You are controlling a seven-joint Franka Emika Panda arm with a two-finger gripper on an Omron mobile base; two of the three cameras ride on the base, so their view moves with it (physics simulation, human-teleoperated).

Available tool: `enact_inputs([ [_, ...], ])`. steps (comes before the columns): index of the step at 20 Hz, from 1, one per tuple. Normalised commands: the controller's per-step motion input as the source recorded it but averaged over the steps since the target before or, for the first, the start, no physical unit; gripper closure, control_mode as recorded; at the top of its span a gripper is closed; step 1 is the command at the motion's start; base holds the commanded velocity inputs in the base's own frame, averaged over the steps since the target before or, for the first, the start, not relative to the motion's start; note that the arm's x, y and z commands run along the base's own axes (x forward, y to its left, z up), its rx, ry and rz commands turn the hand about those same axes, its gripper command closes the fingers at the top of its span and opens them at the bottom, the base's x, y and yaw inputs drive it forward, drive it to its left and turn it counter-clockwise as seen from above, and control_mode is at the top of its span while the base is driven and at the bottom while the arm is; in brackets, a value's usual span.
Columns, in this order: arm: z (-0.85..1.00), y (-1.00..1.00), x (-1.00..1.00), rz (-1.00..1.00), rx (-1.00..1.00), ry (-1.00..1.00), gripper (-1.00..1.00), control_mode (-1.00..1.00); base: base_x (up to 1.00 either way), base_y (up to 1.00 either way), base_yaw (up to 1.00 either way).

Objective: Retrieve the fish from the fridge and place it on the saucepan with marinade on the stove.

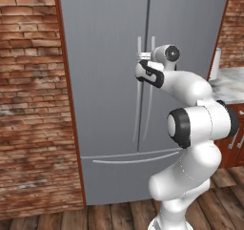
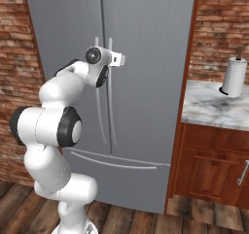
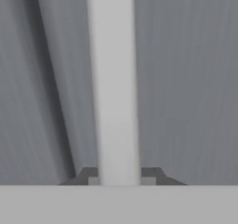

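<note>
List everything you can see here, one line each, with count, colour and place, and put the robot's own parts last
fridge: one, grey metal, doors shut, centre, between the brick walls
fridge handles: two, long, pale grey, upright, side by side at the door seam
bottom drawer: one, grey, under the doors
brick wall: red-brown, either side of the fridge
counter: one, marbled white top on brown cabinets, right of the fridge
paper towel roll: one, white, upright on the counter
floor: brown wood planks
arm: one, white, dark joints
gripper: one, dark fingers shut on a fridge handle
</note>
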Motion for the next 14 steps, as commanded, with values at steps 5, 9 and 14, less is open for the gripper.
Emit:
enact_inputs([
  [5, 0.00, -0.10, -0.18, 0.00, 0.00, 0.09, 1.00, -1.00, 0.00, 0.00, 0.00],
  [9, 0.00, -0.26, -0.34, 0.00, 0.00, 0.09, 1.00, -1.00, 0.00, 0.00, 0.00],
  [14, -0.01, -0.30, -0.34, 0.00, 0.00, 0.09, 1.00, -1.00, 0.00, 0.00, 0.00],
])
